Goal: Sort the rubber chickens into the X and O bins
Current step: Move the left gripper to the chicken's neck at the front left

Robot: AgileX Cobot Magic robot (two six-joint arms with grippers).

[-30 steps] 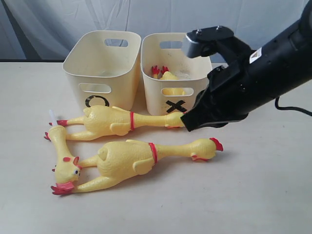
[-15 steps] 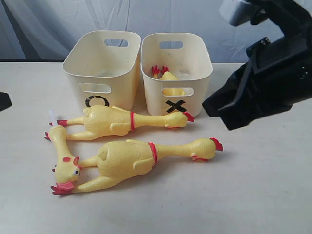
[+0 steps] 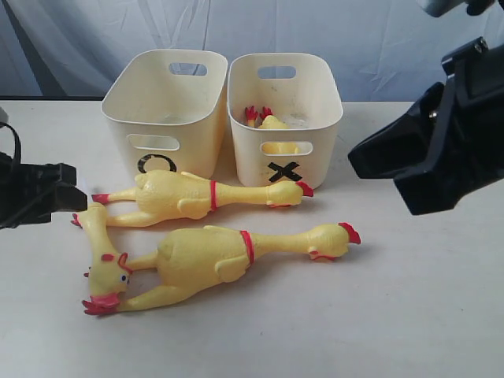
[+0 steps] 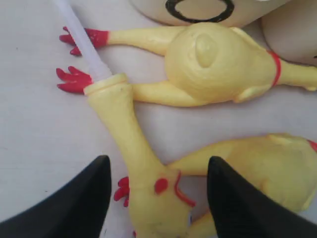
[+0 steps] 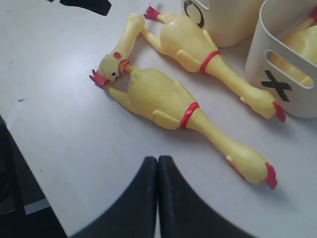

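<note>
Three rubber chickens lie on the table in front of the bins: a far one (image 3: 189,195), a near one (image 3: 209,256) and a smaller one (image 3: 102,252) with a white tube (image 4: 79,34). A further chicken (image 3: 273,124) lies inside the X bin (image 3: 287,169). The O bin (image 3: 157,161) stands to its left, and nothing shows in it. My left gripper (image 4: 157,171) is open, hovering with its fingers either side of the small chicken's head (image 4: 158,193), apart from it. Raised at the right, my right gripper (image 5: 157,159) is shut with nothing in it.
A pale blue-grey curtain (image 3: 354,39) hangs behind the bins. The table's edge (image 5: 29,163) shows in the right wrist view, with dark floor beyond. My right arm's black body (image 3: 449,142) hangs over the right side of the table.
My right gripper has drawn back up and to the right, away from the far chicken's head. The left gripper has come in from the left and opened over the small chicken.
</note>
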